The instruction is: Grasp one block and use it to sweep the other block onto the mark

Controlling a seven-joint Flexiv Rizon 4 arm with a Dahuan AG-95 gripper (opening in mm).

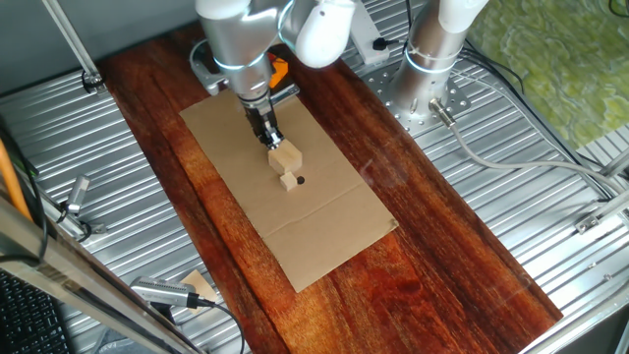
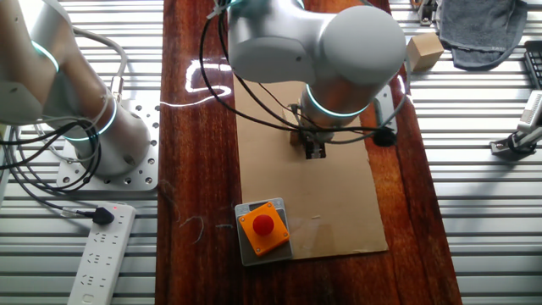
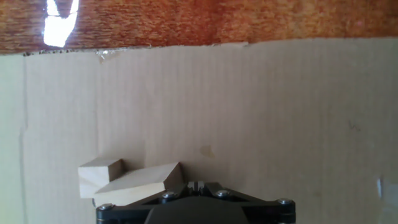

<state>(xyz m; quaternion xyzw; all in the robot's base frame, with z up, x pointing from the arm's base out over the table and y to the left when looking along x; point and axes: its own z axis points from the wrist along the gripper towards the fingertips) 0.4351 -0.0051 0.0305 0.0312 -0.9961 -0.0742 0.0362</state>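
The larger wooden block (image 1: 286,156) lies tilted on the brown cardboard (image 1: 324,231), right against my gripper (image 1: 269,136). The small wooden cube (image 1: 287,181) touches its near side. The black dot mark (image 1: 300,180) sits just right of the cube, almost touching it. In the hand view the larger block (image 3: 134,182) is just left of my gripper (image 3: 196,185), with the small cube (image 3: 98,176) at its left end. The fingers stand together with nothing visible between them. In the other fixed view the arm hides the mark and most of the blocks.
An orange box with a red button (image 2: 263,227) stands at one end of the cardboard. The other arm's base (image 1: 429,74) and cables lie beside the wooden board. A spare wooden block (image 2: 423,51) and a grey cloth (image 2: 483,30) rest on the metal table.
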